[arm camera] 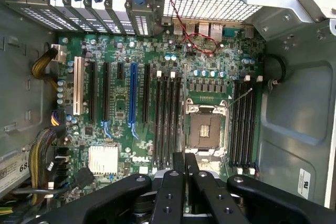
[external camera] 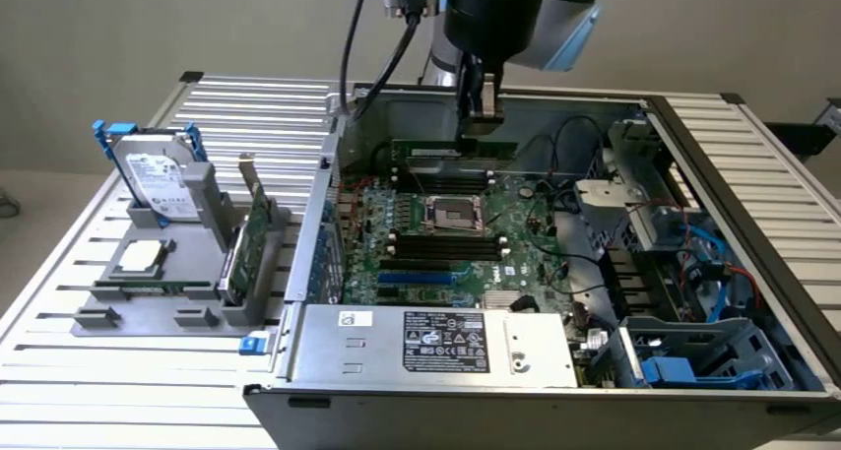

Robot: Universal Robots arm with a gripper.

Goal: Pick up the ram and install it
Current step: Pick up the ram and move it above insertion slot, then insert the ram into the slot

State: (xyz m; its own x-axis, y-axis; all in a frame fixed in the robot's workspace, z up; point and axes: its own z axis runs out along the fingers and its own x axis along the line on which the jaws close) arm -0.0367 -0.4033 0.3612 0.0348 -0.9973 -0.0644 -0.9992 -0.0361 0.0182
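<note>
The ram (external camera: 444, 151) is seen from the exterior view as a long green stick held level. It is pinched at its upper edge by the tool (external camera: 480, 125), whose fingers are pressed close on it. It is carried inside the open computer case (external camera: 305, 263), over the motherboard (external camera: 526, 238). It hangs above the near bank of memory slots (external camera: 447, 179), on the near side of the processor socket (external camera: 455, 212). It does not touch a slot.

From the wrist view the two black fingers (arm camera: 176, 182) are seen side by side with a thin gap between them, and the ram itself cannot be made out there. The board is laid out beneath them in more detail: the socket is flanked on both sides by banks of black slots, and a blue expansion slot (arm camera: 132, 95), a silver heatsink (arm camera: 103, 159) and a bundle of yellow and black cables (arm camera: 41, 153) are shown.

The exterior view takes in the slatted desk (external camera: 749, 164) around the case. At the exterior view's left a grey holder (external camera: 132, 317) is set on it. In the holder a hard drive (external camera: 152, 179) with blue rails is stood upright at the far end, a green expansion card (external camera: 250, 238) is stood on edge nearest the case, and a square silver processor (external camera: 142, 258) is laid flat. Within the case a power supply (external camera: 434, 344) is fitted at the near end.
</note>
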